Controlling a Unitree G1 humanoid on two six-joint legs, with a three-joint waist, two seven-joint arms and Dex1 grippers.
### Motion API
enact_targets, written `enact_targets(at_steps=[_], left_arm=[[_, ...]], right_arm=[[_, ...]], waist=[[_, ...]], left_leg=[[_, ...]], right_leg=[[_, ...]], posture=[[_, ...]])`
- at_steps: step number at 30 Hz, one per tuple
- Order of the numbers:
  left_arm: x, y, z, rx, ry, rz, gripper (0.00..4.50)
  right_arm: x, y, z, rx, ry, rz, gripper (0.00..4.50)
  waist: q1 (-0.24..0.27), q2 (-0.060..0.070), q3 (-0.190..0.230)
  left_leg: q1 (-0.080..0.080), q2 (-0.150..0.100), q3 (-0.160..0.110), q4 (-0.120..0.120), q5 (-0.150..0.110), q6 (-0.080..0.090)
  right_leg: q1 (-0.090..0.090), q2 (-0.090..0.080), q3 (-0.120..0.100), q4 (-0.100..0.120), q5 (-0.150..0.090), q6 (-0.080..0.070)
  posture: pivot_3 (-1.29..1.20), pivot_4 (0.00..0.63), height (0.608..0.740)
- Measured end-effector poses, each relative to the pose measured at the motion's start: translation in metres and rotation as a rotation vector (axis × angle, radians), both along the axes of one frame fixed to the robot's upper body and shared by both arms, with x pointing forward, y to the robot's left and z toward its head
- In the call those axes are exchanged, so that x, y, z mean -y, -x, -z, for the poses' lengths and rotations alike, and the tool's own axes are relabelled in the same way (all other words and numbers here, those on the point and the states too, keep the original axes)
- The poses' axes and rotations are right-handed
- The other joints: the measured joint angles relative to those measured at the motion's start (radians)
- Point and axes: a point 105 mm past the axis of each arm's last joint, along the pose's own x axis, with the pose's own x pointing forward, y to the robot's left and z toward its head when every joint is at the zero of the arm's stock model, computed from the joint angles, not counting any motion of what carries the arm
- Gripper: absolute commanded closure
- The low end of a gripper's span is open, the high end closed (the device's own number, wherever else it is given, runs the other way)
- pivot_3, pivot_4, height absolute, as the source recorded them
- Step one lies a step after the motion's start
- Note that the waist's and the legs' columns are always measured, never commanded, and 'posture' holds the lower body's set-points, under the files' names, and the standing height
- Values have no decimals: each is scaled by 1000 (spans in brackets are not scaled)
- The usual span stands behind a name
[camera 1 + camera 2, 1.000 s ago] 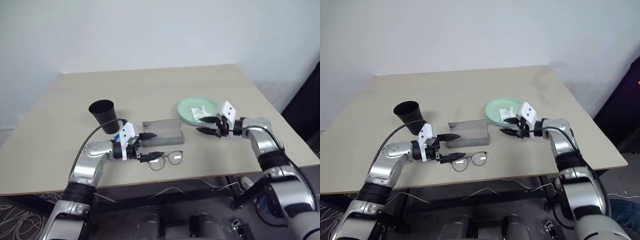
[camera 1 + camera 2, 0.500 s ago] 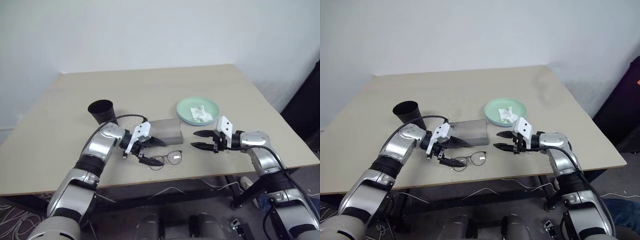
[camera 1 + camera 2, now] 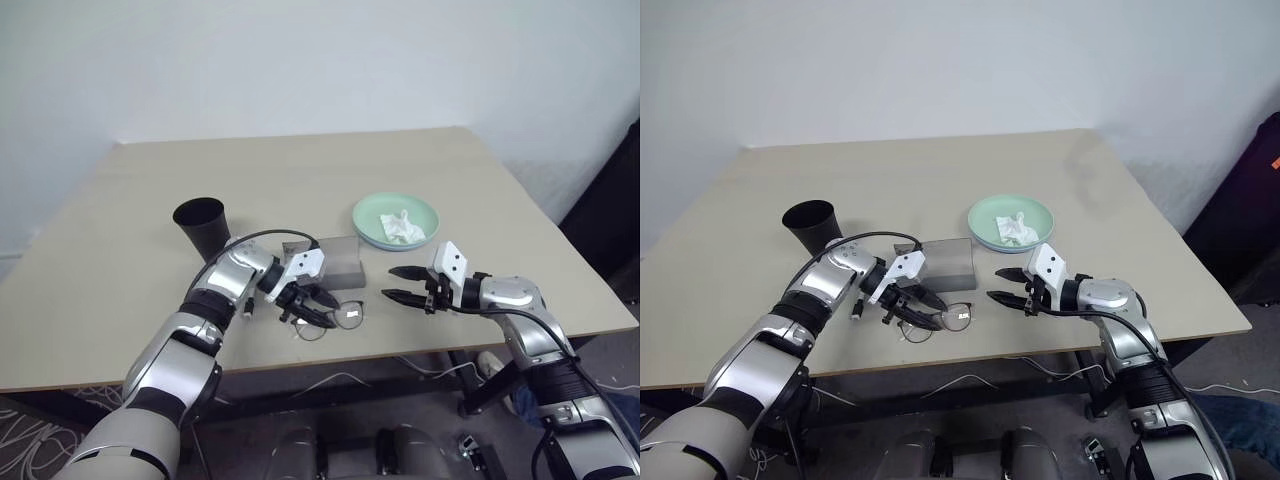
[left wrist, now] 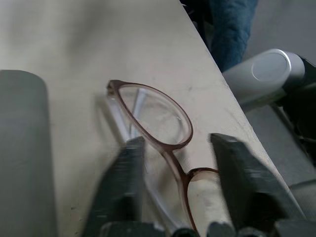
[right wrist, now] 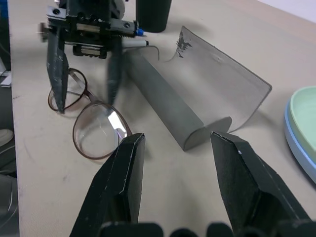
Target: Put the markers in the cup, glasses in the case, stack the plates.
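The wire-rimmed glasses lie near the table's front edge, in front of the grey case, whose lid stands raised. My left gripper points down at them, its fingers apart on either side of the frame by the bridge. To the right, my right gripper hovers open and empty, facing the glasses. The black cup stands left of the case. A mint green plate sits on a light blue one. A marker lies beside the case.
A crumpled white tissue lies on the top plate. The table's front edge runs just below the glasses. A black cable loops from my left arm over the table near the cup.
My left gripper swung right and tipped down over the glasses, and its fingers have drawn closer together. My right gripper drew back from the plates toward the table's front.
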Motion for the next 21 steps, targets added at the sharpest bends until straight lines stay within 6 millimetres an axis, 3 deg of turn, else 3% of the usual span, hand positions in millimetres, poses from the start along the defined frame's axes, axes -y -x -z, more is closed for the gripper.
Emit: enact_targets(at_steps=[10,16,21], left_arm=[[-2,0,2,11,-27,14,3205],[0,-2,-4,10,-8,10,4485],[0,-3,-6,10,0,3,4485]], right_arm=[[-1,0,-3,10,-18,16,2196],[-1,-1,-3,15,-20,25,2196],[-2,-1,-3,14,-21,22,2196]], waist=[[0,-1,1],[0,-1,0],[0,0,0]], left_leg=[[0,0,-1,1,0,0],[1,0,-1,1,0,0],[0,3,-5,2,0,0]], right_leg=[[1,0,0,0,0,0],[3,0,-1,0,0,0],[6,1,-6,-5,0,0]], posture=[[0,0,740],[0,0,740],[0,0,740]])
